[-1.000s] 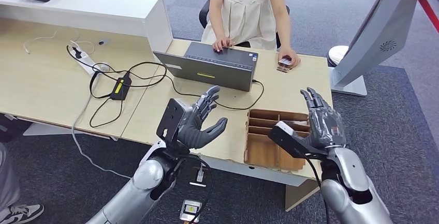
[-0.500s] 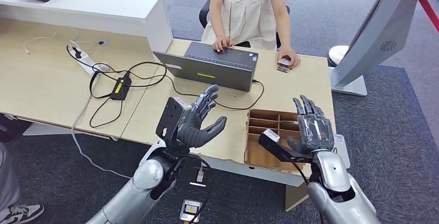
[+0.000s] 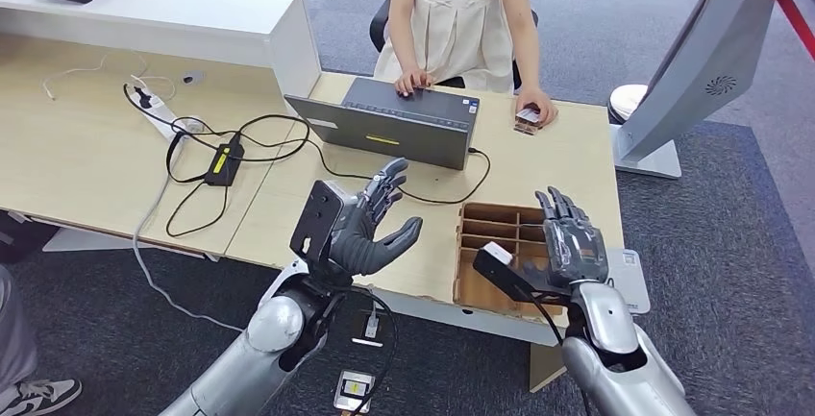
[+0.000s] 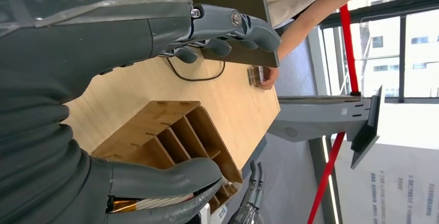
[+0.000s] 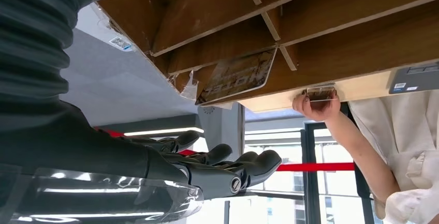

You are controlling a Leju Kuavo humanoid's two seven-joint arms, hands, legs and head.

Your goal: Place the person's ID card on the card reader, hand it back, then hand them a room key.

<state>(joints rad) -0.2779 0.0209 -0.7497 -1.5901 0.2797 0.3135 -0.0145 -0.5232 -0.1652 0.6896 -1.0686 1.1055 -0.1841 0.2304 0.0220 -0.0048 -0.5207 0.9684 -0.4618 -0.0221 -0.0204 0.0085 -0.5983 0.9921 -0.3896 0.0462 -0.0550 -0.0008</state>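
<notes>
My right hand [image 3: 574, 243] hangs empty, fingers apart, above the wooden organizer [image 3: 490, 243], lower than a second ago; my left hand [image 3: 370, 229] stays open.

We file this as a reception office. We note a wooden desk [image 3: 96, 161], white raised counter [image 3: 173, 8], grey carpet [image 3: 711, 243], laptop [image 3: 399, 128] and kiosk stand [image 3: 702, 61].
</notes>
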